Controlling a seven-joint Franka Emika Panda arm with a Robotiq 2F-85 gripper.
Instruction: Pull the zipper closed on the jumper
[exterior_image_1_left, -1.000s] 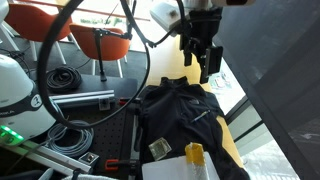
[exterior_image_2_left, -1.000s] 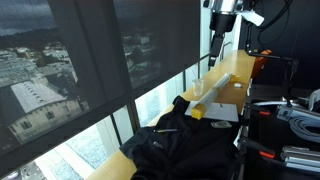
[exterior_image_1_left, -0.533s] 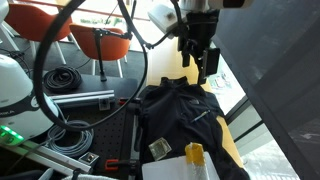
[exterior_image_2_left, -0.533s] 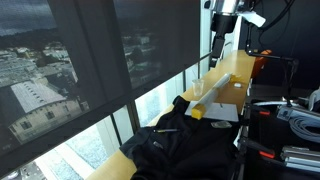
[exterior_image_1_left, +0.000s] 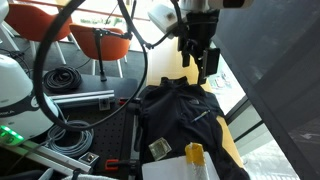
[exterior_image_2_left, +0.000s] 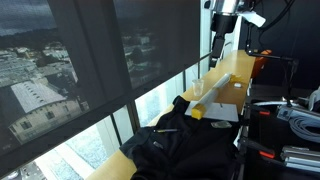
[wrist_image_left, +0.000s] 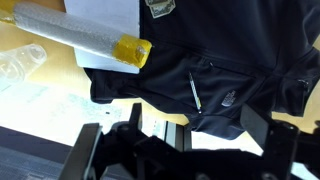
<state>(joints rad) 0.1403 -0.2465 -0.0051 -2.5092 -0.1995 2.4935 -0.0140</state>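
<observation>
A black jumper (exterior_image_1_left: 185, 115) lies spread out on the yellow-wood table in both exterior views (exterior_image_2_left: 185, 140). Its silver zipper pull shows as a short bright line on the chest; in the wrist view the zipper (wrist_image_left: 194, 90) lies on the dark cloth (wrist_image_left: 220, 60). My gripper (exterior_image_1_left: 207, 68) hangs in the air well above the jumper's far end, fingers pointing down and apart, holding nothing. It also shows high up in an exterior view (exterior_image_2_left: 217, 47). In the wrist view the finger pads (wrist_image_left: 178, 135) frame the lower edge, open and empty.
A whitish tube with a yellow cap (wrist_image_left: 85, 37) and white paper (wrist_image_left: 100, 12) lie beside the jumper; the yellow cap (exterior_image_1_left: 194, 153) shows in an exterior view. Coiled black cables (exterior_image_1_left: 62, 78), orange chairs (exterior_image_1_left: 110, 42) and a window edge (exterior_image_2_left: 150, 100) surround the table.
</observation>
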